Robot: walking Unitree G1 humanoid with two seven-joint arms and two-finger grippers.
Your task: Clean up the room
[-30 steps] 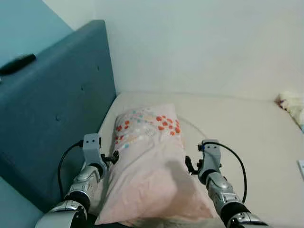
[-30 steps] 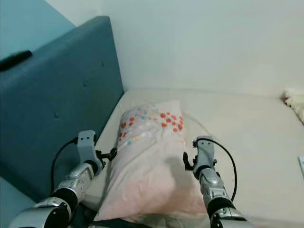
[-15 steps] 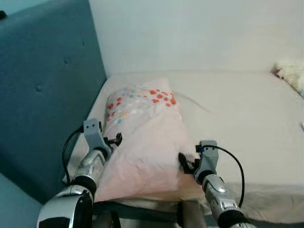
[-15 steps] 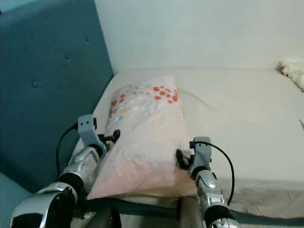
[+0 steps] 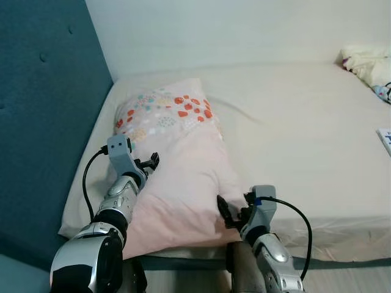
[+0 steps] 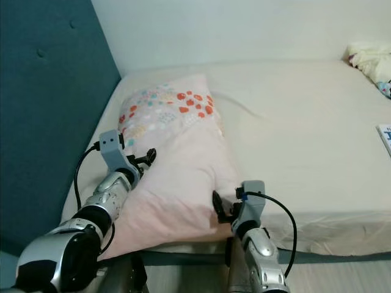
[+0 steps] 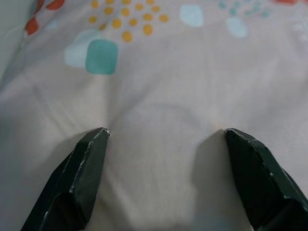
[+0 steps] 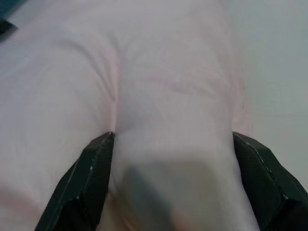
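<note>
Left gripper (image 7: pixel 163 139) and right gripper (image 8: pixel 171 139), fingers spread wide, press opposite sides of the pillow (image 5: pixel 177 165), presumably to position it.

No legible text, label or number appears; the pillow (image 5: pixel 174 165) bears only coloured dots, possibly blurred in the wrist views.

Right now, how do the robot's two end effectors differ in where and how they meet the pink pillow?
The left end effector presses the pillow's side facing the blue headboard, close to the dotted print; the right end effector meets the opposite side at the plain pink corner by the mattress edge. The left sits further up the bed, the right nearer the robot. Both are spread open with fingertips dimpling the fabric.
</note>
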